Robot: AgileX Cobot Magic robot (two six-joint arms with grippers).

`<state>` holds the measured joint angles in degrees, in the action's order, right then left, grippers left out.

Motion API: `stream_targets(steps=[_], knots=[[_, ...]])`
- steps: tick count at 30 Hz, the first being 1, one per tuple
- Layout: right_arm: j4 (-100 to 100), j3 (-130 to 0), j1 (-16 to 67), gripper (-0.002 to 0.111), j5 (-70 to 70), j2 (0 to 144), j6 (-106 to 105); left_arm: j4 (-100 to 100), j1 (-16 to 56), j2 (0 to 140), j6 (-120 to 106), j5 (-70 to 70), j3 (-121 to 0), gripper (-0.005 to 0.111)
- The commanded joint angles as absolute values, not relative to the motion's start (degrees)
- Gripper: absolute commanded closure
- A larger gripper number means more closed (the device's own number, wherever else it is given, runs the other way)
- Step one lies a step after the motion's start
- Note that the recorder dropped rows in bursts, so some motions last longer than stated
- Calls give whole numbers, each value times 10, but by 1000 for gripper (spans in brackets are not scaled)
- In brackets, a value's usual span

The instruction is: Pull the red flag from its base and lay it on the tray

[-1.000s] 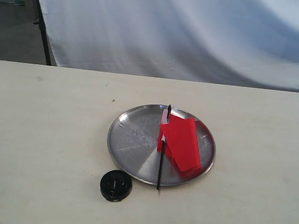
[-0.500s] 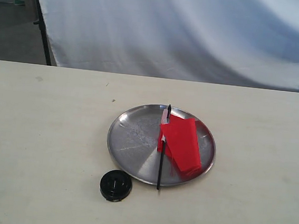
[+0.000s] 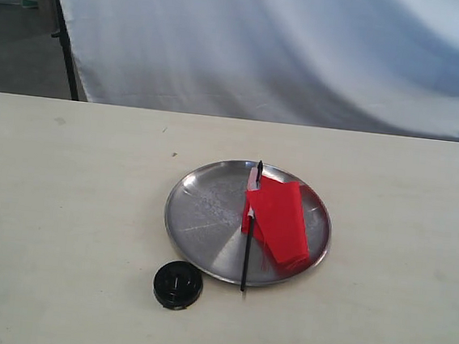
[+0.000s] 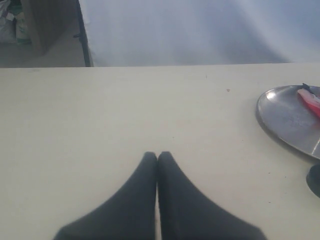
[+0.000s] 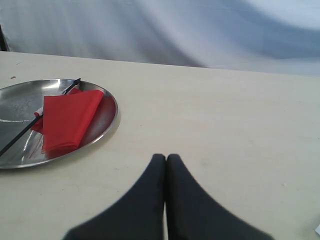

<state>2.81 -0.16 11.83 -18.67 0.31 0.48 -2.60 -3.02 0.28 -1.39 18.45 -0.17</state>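
Observation:
The red flag (image 3: 279, 217) lies flat on the right half of the round steel tray (image 3: 201, 210) at the table's middle, its black pole (image 3: 247, 255) sticking out over the tray's near rim. The black base (image 3: 178, 284) sits on the table just in front of the tray's left side, empty. In the right wrist view the red flag (image 5: 67, 119) rests on the tray (image 5: 15, 102), well away from my right gripper (image 5: 166, 158), which is shut on nothing. My left gripper (image 4: 157, 156) is shut too, over bare table, with the tray (image 4: 285, 117) off to one side. Neither gripper shows in the exterior view.
A white cloth backdrop (image 3: 290, 48) hangs behind the table's far edge, and a dark stand leg (image 3: 64, 34) is at the back left. The cream table (image 3: 64, 205) is bare on both sides of the tray.

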Motion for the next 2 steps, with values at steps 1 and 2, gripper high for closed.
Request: stream_targets(steps=[1, 2], knots=[[28, 0, 115, 109, -183, 0, 6, -32, -31, 0, -16, 184, 0, 107], [28, 0, 115, 109, -183, 0, 6, -32, -31, 0, -16, 184, 0, 107]])
